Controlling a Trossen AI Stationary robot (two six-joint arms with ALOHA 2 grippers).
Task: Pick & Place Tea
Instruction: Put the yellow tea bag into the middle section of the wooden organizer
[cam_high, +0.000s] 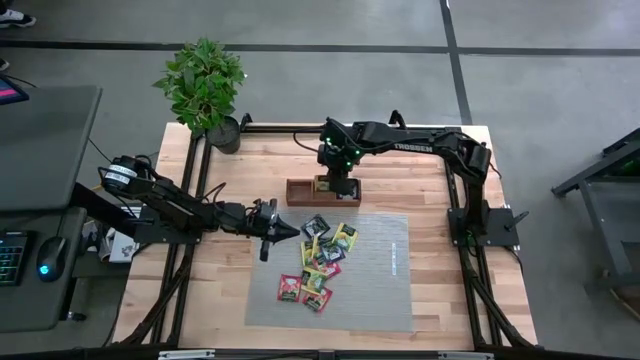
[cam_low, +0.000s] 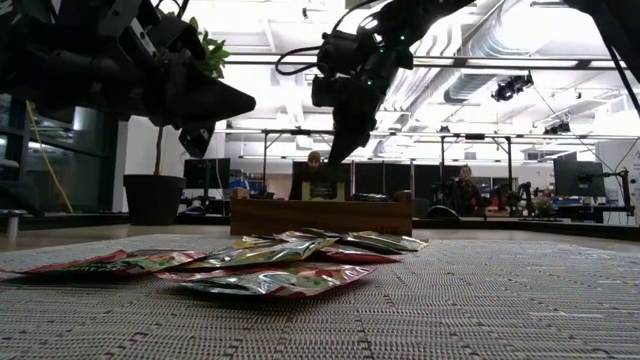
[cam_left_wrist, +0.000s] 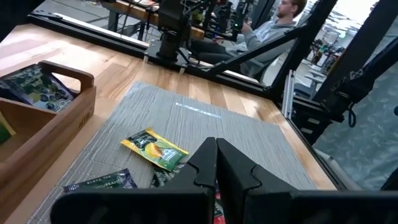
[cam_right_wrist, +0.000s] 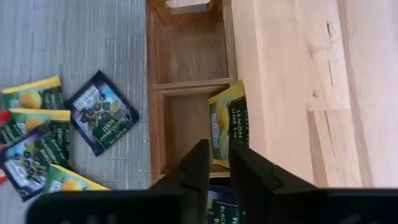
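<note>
Several tea sachets (cam_high: 320, 265), in red, yellow, green and dark wrappers, lie flat in a loose heap on the grey mat (cam_high: 380, 280). Beyond the mat's far edge stands the brown wooden tray (cam_high: 300, 190). My right gripper (cam_right_wrist: 219, 163) hangs over the tray, slanting down, its fingers a narrow gap apart. Below them a yellow sachet (cam_right_wrist: 229, 121) stands in the middle compartment and leans on the tray's wall. A dark sachet (cam_right_wrist: 221, 211) lies in the neighbouring compartment. My left gripper (cam_high: 290, 229) is shut and empty, level above the mat's left edge. My right gripper's fingertips (cam_right_wrist: 198, 163) stand in front of the yellow sachet's lower edge (cam_right_wrist: 221, 155) and hide it. I cannot tell whether they touch it. The sachet's flat face shows toward the camera, resting in the compartment.
A potted plant (cam_high: 205, 85) stands at the table's far left corner. The metal frame rails (cam_high: 195, 190) run along the table's sides. The right half of the mat (cam_high: 390, 240) is bare. People sit at desks in the room beyond (cam_left_wrist: 283, 18).
</note>
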